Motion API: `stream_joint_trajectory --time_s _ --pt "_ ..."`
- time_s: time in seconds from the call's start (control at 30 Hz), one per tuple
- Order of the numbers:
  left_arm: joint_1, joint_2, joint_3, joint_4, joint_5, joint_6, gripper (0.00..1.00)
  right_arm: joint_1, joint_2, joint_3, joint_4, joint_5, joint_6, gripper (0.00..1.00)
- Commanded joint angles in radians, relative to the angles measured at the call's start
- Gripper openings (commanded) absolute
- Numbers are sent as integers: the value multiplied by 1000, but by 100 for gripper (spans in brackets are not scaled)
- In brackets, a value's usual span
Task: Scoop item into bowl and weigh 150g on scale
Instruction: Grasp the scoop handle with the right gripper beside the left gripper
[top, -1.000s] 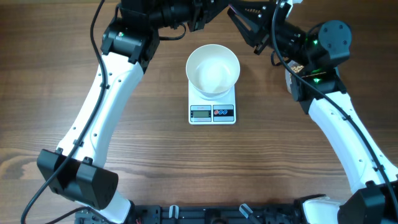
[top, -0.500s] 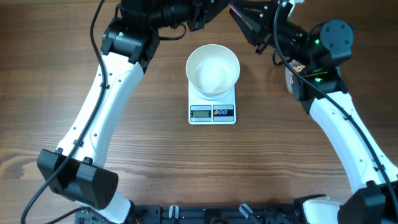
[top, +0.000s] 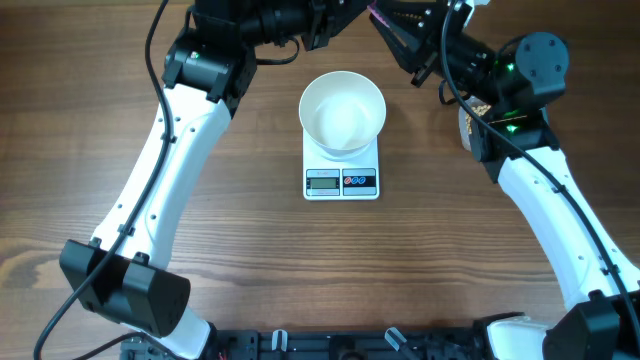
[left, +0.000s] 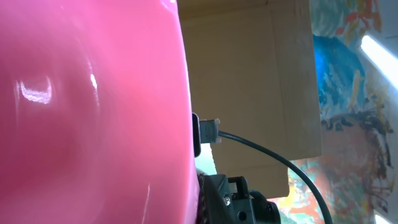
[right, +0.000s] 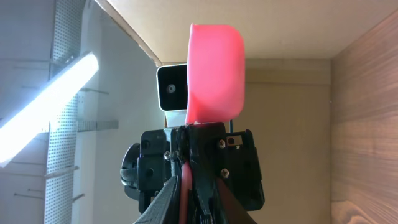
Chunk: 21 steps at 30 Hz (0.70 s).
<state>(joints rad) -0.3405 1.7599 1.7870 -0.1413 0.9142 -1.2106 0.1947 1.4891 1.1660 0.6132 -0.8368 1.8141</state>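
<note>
Change over the last second: slight. In the overhead view both arms keep their pose at the far edge of the brown wooden bench (top: 240, 260). A thin sliver of pink now shows between the two wrists, where none showed a second ago. Nothing else on the bench has moved.

The pink plastic scoop (right: 214, 68) stands upright in the right wrist view. Its cup rises above the left claw (right: 198, 129), which is clamped tight on it low down. The left wrist view is nearly filled by the scoop's glossy pink side, so it sits hard against that camera.

The right claw (right: 189, 198) has its fingers narrow, drawn in along a pink strip that looks like the scoop's handle. Gripping it or only flanking it: cannot tell.

The round white bowl (top: 343, 110) sits on the small white kitchen scale (top: 342, 175) at mid-bench, nearer than both claws. The bowl is empty. The scale's display is too small to read.

Of the small pale-tan beans (top: 474, 106), a few specks show right of the bowl, under the right arm, mostly hidden.

Reading: the scoop is likely being passed or steadied between the claws, beyond the bowl. Whether the cup holds anything is not visible. No beans have reached the bowl, so weighing has not begun. Probably one claw must take sole hold before any trip to the beans.
</note>
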Motion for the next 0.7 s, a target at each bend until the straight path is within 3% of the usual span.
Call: stream_joint_trajectory --time_s 0.0,0.67 --pt "0 10 10 3 -11 2 4 -3 11 23 19 -13 23 17" --pt "-9 10 10 3 -26 1 4 -2 11 23 27 -18 22 16"
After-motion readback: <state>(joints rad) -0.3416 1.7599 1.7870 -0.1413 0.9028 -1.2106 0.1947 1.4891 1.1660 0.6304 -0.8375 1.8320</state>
